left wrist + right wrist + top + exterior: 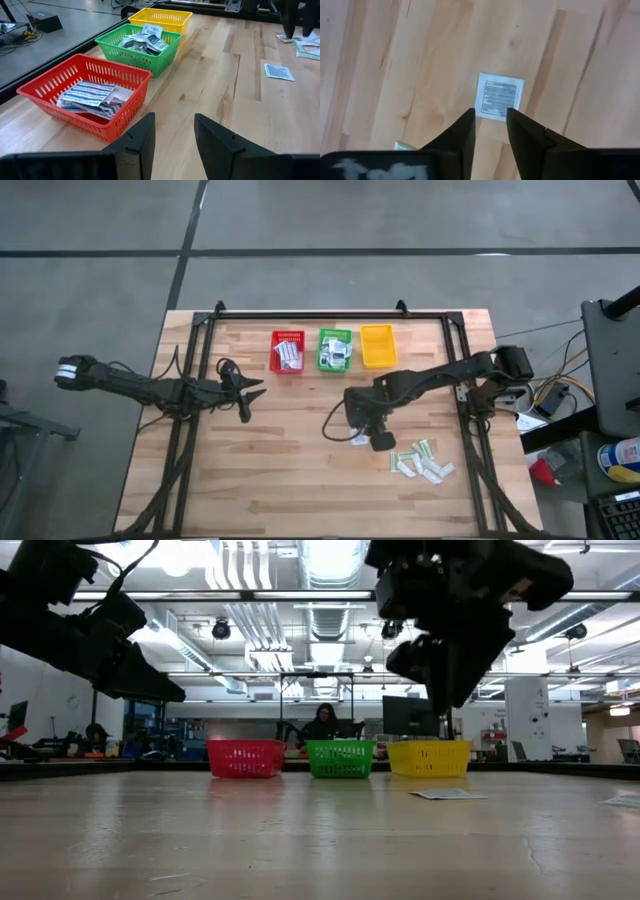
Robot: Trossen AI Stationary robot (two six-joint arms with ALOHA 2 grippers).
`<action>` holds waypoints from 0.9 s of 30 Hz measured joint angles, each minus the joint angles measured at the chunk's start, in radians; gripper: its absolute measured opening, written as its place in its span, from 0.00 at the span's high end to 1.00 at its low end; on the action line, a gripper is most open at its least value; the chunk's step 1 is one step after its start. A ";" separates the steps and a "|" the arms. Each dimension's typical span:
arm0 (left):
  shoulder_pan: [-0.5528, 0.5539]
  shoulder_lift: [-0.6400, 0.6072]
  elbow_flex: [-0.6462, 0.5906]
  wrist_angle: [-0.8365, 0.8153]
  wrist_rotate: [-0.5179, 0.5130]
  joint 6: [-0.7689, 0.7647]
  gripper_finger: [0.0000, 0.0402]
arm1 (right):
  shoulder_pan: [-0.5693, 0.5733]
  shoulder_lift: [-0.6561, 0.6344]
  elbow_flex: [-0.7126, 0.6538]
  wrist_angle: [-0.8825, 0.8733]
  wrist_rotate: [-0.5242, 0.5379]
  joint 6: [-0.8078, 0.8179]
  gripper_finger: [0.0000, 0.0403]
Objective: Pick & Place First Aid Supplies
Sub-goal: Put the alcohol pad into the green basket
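While the left gripper (172,142) is waiting spread open near the red basket (287,351), the right gripper (490,131) is hovering, fingers parted, over a square white packet (499,96) lying mid-table, toward the right edge.

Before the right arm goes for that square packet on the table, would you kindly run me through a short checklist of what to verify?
1. Square packet lies flat and alone on the wood: ok.
2. Right gripper is lined up over the packet, its jaws parted with a gap between them: ok.
3. Right gripper is empty: ok, nothing shows between the jaws.
4. Green basket has room for the packet: ok, it holds packets but is not full.
5. Left gripper is out of the way: ok, it waits by the red basket, jaws open.
6. Height of the right gripper above the table: cannot tell exactly.
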 joint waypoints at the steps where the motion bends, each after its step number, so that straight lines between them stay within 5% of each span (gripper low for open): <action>1: 0.000 0.001 0.000 0.000 0.000 0.000 0.67 | 0.000 0.012 0.000 0.004 -0.003 -0.001 0.71; 12: 0.000 0.002 0.000 0.000 0.000 -0.002 0.67 | -0.009 0.146 -0.002 0.024 0.032 -0.023 0.55; 27: 0.000 0.002 0.000 -0.002 0.000 -0.002 0.67 | -0.006 0.261 0.007 0.039 0.085 0.016 0.67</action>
